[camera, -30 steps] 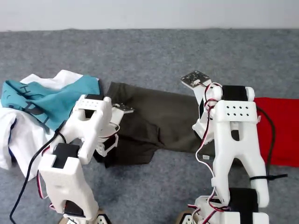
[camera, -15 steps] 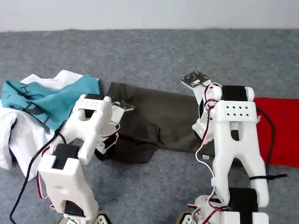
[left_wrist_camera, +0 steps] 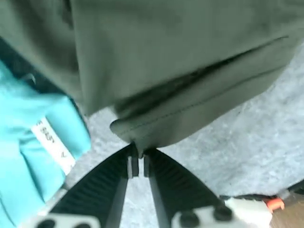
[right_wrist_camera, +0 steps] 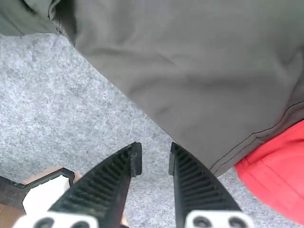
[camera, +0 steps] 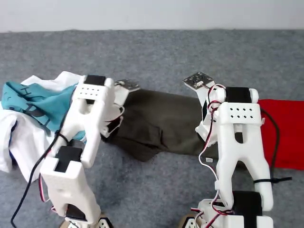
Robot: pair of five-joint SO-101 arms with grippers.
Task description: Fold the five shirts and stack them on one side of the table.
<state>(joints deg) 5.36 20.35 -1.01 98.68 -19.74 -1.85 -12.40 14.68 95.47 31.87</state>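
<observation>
Grey table surface [camera: 156,52] filled most of the high view, with a pale wall [camera: 152,14] strip along the top edge; olive shirt [camera: 164,118] lay across the centre of the frame, rumpled, its left end bunched under the left arm [camera: 78,137], its right end running under the right arm [camera: 240,137] and meeting the red shirt; white shirt [camera: 12,137] was heaped at the left edge, teal shirt [camera: 40,102] draped over its upper part, both unfolded; red shirt [camera: 287,133] lay flat at the right edge, cut off by the frame; left arm stood lower left, wrist up at the olive shirt's left end, just beside the teal one; right arm stood lower right, wrist over the olive shirt's right part; left gripper [left_wrist_camera: 137,159] was clamped on the olive shirt's hem, fingertips nearly together with the fabric edge pinched between them, hem looked raised off the grey surface; teal fabric with a white label [left_wrist_camera: 50,142] sat just beside that grip; right gripper [right_wrist_camera: 154,154] was parted a little, nothing between the fingers, over bare grey surface just beside the olive shirt's edge; a red corner touched the olive hem near it.
</observation>
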